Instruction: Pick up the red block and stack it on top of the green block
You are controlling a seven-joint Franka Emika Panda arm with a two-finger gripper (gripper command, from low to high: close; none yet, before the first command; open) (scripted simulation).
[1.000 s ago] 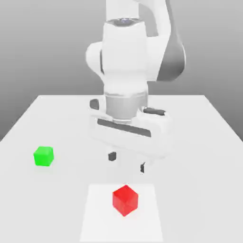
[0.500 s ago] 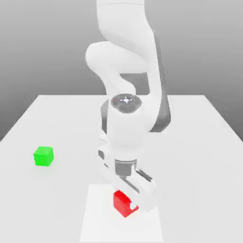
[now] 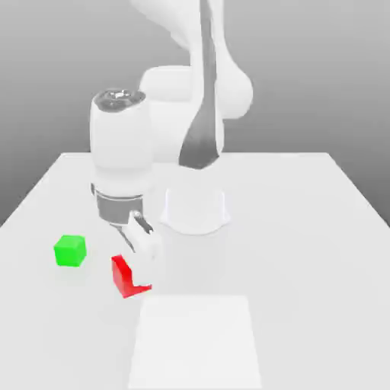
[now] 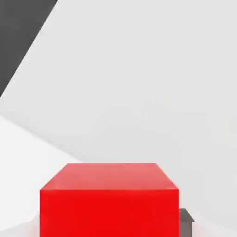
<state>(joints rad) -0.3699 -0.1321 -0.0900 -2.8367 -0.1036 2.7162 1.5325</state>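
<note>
The pincer (image 3: 135,268) is closed on the red block (image 3: 124,276), holding it tilted and clear of the white worktop (image 3: 305,228), near the green block (image 3: 70,250) resting toward the exterior view's left.

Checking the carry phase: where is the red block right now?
In the exterior view the red block sits in the gripper, left of centre, off the white square and just right of the green block, not yet over it.

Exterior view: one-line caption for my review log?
Claw carries the red block above the table, between the pale square patch and the green block.
</note>
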